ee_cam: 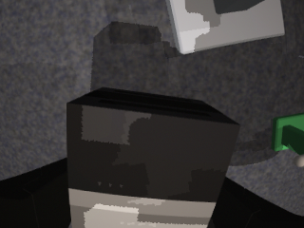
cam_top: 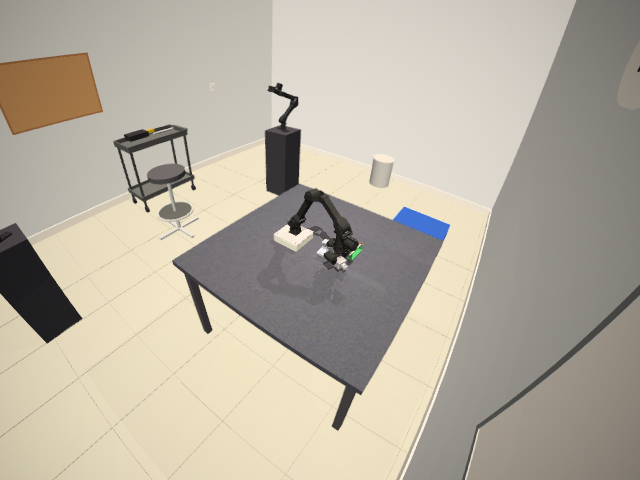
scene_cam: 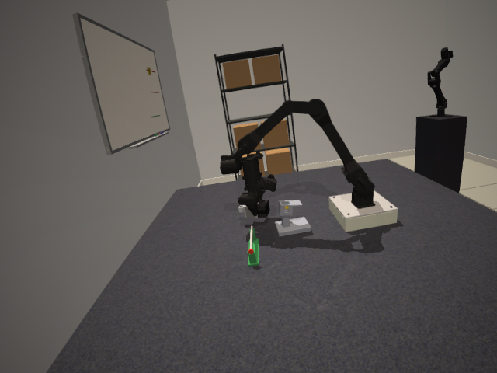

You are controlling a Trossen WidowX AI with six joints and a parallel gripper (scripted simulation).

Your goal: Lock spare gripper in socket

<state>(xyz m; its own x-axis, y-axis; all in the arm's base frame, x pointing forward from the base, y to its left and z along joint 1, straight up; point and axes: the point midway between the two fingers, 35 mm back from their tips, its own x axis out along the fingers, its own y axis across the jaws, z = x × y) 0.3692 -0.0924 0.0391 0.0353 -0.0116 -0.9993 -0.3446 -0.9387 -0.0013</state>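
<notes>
My gripper (scene_cam: 253,203) (ee_cam: 143,162) is shut on the spare gripper, a dark block (ee_cam: 152,152) with a pale band. A pale part of the spare gripper also shows in the top view (cam_top: 341,265). It is held above the table, beside the mount. The grey mount (cam_top: 322,252) (scene_cam: 293,228) (ee_cam: 237,34) stands on the table, its raised socket (scene_cam: 285,208) in view with a yellow mark. The lock pin (scene_cam: 251,237) is out of the socket and lies on a green rest (scene_cam: 253,259) (cam_top: 355,253) (ee_cam: 279,135), its red end toward the exterior camera. The spigot cannot be made out.
The arm's pale base block (cam_top: 293,238) (scene_cam: 371,217) stands on the dark table (cam_top: 248,258) (scene_cam: 321,313), on the mount's far side from the gripper. The green rest stands close to the gripper and the mount. The arm arches over from its base.
</notes>
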